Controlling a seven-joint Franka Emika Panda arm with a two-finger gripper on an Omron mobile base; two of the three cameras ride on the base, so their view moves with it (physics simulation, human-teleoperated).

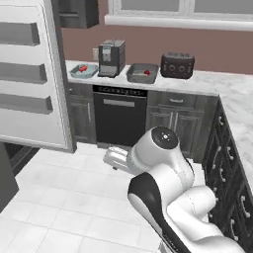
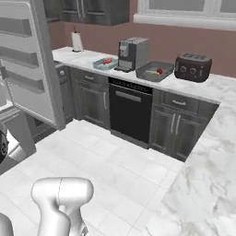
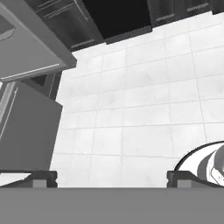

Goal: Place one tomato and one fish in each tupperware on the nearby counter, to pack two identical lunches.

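White tiled floor (image 3: 140, 113) spreads below the hand (image 3: 111, 178), whose two dark fingertips (image 3: 43, 178) stand at the far sides of the hand view, spread wide apart with nothing between them; the hand hangs over the bare tiles and grips nothing.

An open refrigerator door (image 1: 29, 74), pale with grey shelf rails, stands at the left of both base views.

The counter (image 2: 203, 152), white marble with grey veins, runs along the reddish back wall and turns a corner down the right side, above dark grey cabinet fronts (image 2: 177, 122) with bar handles. A black dishwasher front (image 1: 120, 118) sits under the counter between the cabinets.

On the back run of the counter, from left to right: a paper towel roll (image 2: 77, 41) near the wall; the pale blue-teal tupperware (image 1: 83, 71); a dark coffee machine (image 1: 111, 58) just beside it; the dark grey tupperware (image 1: 142, 74); and a dark toaster (image 1: 177, 64) near the corner.

The two trays lie apart, with the coffee machine between them.

A small red item (image 1: 85, 67) lies inside the blue-teal tray; whether it is a tomato or the orange-red fish is too small to tell. A red tomato (image 2: 159, 71) lies inside the dark grey tray, towards its right end.

A window sill (image 1: 178, 22) runs above the counter.
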